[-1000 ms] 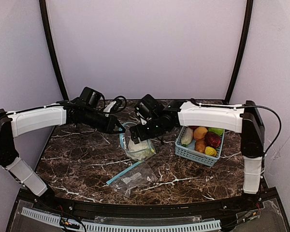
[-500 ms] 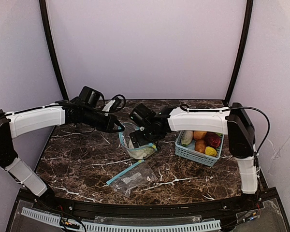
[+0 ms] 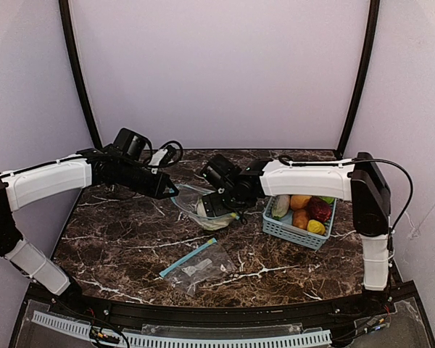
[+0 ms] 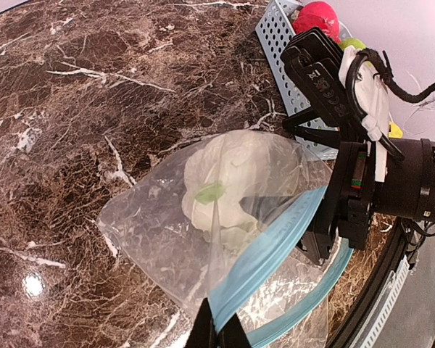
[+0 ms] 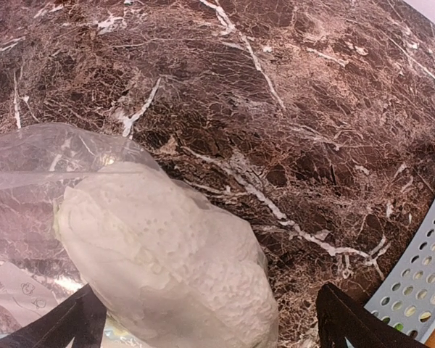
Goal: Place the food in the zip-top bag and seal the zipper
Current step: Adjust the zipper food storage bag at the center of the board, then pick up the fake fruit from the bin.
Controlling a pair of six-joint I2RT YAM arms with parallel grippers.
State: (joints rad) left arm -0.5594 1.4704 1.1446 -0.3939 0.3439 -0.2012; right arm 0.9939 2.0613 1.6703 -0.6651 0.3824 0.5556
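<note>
A clear zip-top bag [image 3: 198, 205] with a blue zipper strip [image 4: 275, 254] lies tilted on the marble table. Inside it sits a white cauliflower [image 4: 225, 181] with a green spot. My left gripper [image 4: 217, 335] is shut on the zipper strip's edge and holds the bag's mouth up. My right gripper [image 3: 217, 208] stands open at the mouth. In the right wrist view its wide-apart fingers [image 5: 65, 326] flank the bagged cauliflower [image 5: 167, 254] without gripping it. More food fills the basket: an orange piece [image 3: 301, 201], a red apple [image 3: 319, 209], a yellow piece [image 3: 315, 227] and a green one [image 3: 325, 196].
The light-blue slotted basket [image 3: 283, 230] stands right of the bag, close to the right arm. A second flat zip-top bag [image 3: 199, 266] with a blue strip lies near the table's front. Lilac walls and black posts enclose the table.
The bag has moved slightly back and still lies tilted. The left gripper drew slightly left with the strip. The right gripper shifted a little right at the mouth and stayed open.
</note>
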